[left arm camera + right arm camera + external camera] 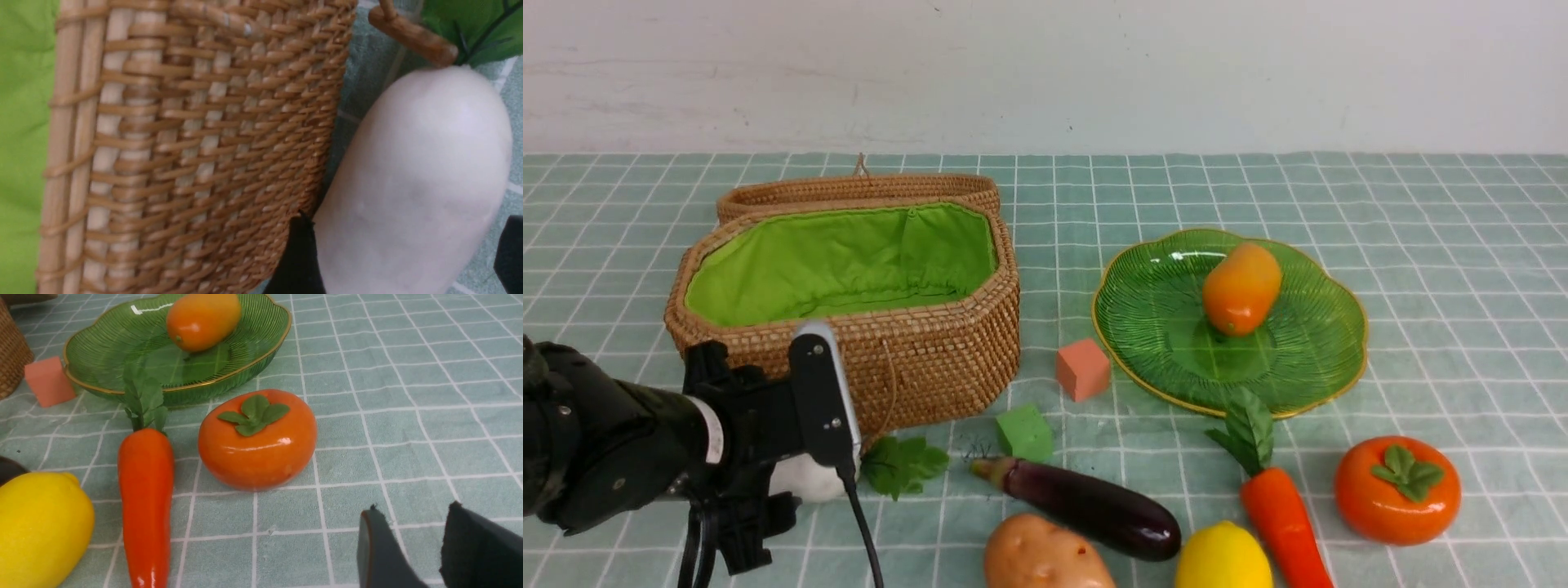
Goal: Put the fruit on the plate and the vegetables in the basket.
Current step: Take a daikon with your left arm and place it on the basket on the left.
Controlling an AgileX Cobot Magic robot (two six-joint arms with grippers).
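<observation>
The white radish (412, 171) lies on the cloth against the front wall of the wicker basket (931, 351); its leaves (903, 464) point right. My left gripper (809, 465) is open around the radish, one finger (298, 253) touching it, the other (510, 253) apart from it. The mango (1241, 287) lies on the green plate (1307, 367). The persimmon (1396, 490), lemon (1223, 559), carrot (1282, 523), eggplant (1094, 506) and potato (1041, 559) lie near the front. My right gripper (412, 514) is open and empty, near the persimmon (257, 441); it is out of the front view.
The basket's lid (858, 192) is folded back behind it, showing the green lining (841, 261). A salmon-pink cube (1083, 369) sits between basket and plate, and a green cube (1024, 433) sits just behind the eggplant.
</observation>
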